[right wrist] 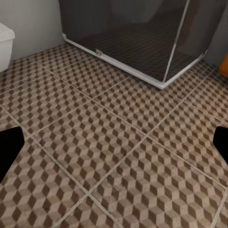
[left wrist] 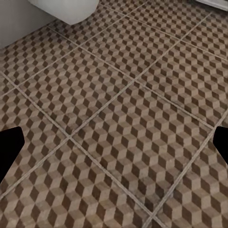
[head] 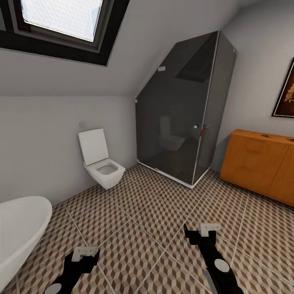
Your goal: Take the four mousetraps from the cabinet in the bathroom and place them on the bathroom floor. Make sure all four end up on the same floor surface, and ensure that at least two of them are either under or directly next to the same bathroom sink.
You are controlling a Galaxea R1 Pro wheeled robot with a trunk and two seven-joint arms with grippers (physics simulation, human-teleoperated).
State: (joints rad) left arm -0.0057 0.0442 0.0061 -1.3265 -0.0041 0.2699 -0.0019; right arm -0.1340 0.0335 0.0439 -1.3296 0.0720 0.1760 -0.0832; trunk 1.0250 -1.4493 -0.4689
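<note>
Cube-pattern bathroom floor (head: 155,228); toilet (head: 102,163) far left, glass shower (head: 183,118) far centre, cabinet (head: 261,163) right. No readable writing. Left gripper (head: 85,253) and right gripper (head: 202,232) both spread open, empty.

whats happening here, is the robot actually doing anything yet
Nothing is being handled yet. The robot stands on the patterned bathroom floor with both arms held low in front of it; the left gripper and the right gripper are open and empty. The orange-brown cabinet is ahead to the right, its fronts closed, with small dark items on top, too small to identify. A toilet, a glass shower and a bathtub are also in view.
</note>
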